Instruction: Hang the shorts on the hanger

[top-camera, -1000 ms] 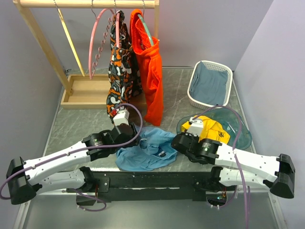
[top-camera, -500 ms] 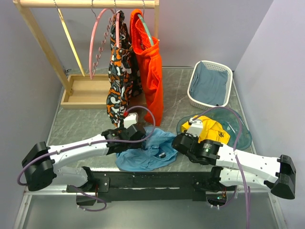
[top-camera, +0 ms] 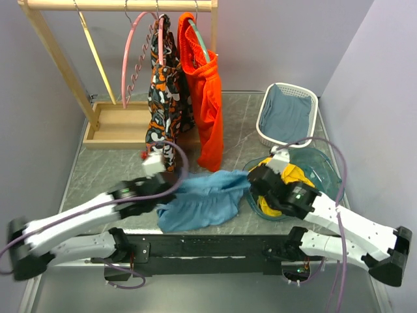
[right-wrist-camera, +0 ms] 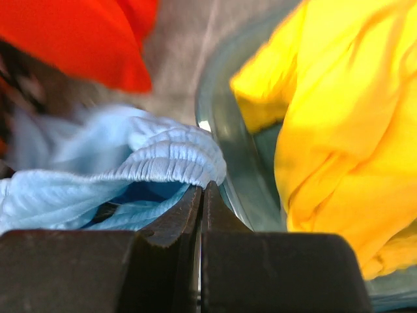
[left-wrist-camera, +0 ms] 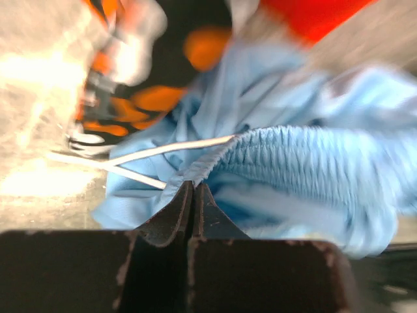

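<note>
The light blue shorts (top-camera: 202, 199) lie stretched across the table's front between my two grippers. My left gripper (top-camera: 171, 190) is shut on the left end of the gathered waistband (left-wrist-camera: 280, 153); its jaws meet on the fabric edge, and white drawstrings trail to the left. My right gripper (top-camera: 251, 187) is shut on the waistband's right end (right-wrist-camera: 176, 156), beside the glass bowl's rim. The pink hanger (top-camera: 132, 62), with its wavy lower bar, hangs bare on the wooden rail at the back left, far from both grippers.
On the wooden rack (top-camera: 55, 55) hang a patterned garment (top-camera: 166, 98) and orange shorts (top-camera: 205, 104), just behind the blue shorts. A glass bowl (top-camera: 332, 179) with a yellow cloth (top-camera: 290, 177) sits by my right gripper. A white basket (top-camera: 293, 87) holds grey-blue cloth.
My left gripper has closed on the left end of the waistband and drawn back to the left. The right arm has shifted right and up, and the shorts are now spread wider.
</note>
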Robot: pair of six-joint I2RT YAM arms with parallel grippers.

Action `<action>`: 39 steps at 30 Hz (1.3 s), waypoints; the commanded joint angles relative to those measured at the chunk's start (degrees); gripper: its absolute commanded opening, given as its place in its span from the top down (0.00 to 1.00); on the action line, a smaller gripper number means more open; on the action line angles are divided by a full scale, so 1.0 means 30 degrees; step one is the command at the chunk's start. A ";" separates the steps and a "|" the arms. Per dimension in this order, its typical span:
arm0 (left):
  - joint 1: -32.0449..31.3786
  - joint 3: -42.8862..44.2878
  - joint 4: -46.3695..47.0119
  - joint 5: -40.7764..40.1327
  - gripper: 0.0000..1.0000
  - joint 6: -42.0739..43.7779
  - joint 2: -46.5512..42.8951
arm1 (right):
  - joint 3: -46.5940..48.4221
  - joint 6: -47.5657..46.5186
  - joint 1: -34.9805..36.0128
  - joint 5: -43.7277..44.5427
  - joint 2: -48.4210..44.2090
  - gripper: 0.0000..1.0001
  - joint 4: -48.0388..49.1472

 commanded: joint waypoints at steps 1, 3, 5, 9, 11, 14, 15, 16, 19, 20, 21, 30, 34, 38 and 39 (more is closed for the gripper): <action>0.0024 0.3116 -0.3871 -0.2612 0.99 -0.0476 -0.4844 | 0.2781 -0.2636 -0.2139 0.0282 -0.0713 1.00 -0.0256; 0.0024 0.4058 -0.4282 -0.2584 0.99 0.0051 -0.6248 | 0.4333 -0.3251 -0.2495 0.0311 -0.0071 1.00 -0.0724; 0.0024 0.5406 -0.4606 -0.2555 0.99 0.0550 -0.6840 | 0.6055 -0.3576 -0.2614 0.0370 0.0892 1.00 -0.1308; 0.0024 0.7428 -0.4722 -0.3140 0.99 0.2101 -0.6875 | 0.8552 -0.4745 -0.2614 -0.0479 0.2215 1.00 -0.1311; 0.0024 0.8570 -0.5365 -0.3549 0.99 0.2310 -0.6377 | 1.0012 -0.4982 -0.2643 -0.0480 0.2743 1.00 -0.1516; 0.0024 0.9772 -0.5426 -0.3784 0.99 0.3012 -0.5614 | 1.1801 -0.5916 -0.2585 -0.1497 0.2892 1.00 -0.1258; 0.0024 1.0123 -0.5397 -0.3930 0.99 0.3478 -0.5467 | 1.2157 -0.6153 -0.2585 -0.2114 0.2833 1.00 -0.0905; 0.0024 1.0823 -0.5310 -0.4019 0.99 0.3715 -0.5350 | 1.2509 -0.6358 -0.2585 -0.2729 0.2687 1.00 -0.0293; 0.0024 1.2142 -0.5220 -0.3961 0.99 0.4653 -0.4765 | 1.4324 -0.6711 -0.2322 -0.3760 0.3035 1.00 -0.0256; 0.0024 1.2351 -0.5279 -0.3903 0.99 0.4828 -0.4560 | 1.4880 -0.6741 -0.2263 -0.3790 0.3125 1.00 -0.0228; 0.0024 1.2470 -0.5366 -0.3932 0.99 0.5091 -0.4239 | 1.4914 -0.6741 -0.2263 -0.3819 0.3212 1.00 -0.0112; 0.0024 0.4345 -0.2589 -0.0771 0.99 0.3399 -0.5053 | 0.7275 -0.4839 -0.2643 -0.3671 0.3477 1.00 0.2669; 0.0024 0.0407 0.0600 0.1103 0.99 0.2868 -0.5933 | 0.4199 -0.4193 -0.2673 -0.4929 0.3768 1.00 0.4426; 0.0024 -0.0392 0.1108 0.1518 0.87 0.2866 -0.6753 | 0.3372 -0.3958 -0.2673 -0.5138 0.4063 1.00 0.4782; 0.0024 0.0247 0.0875 0.1198 0.82 0.2983 -0.6842 | 0.3313 -0.3929 -0.2673 -0.5167 0.4034 1.00 0.4811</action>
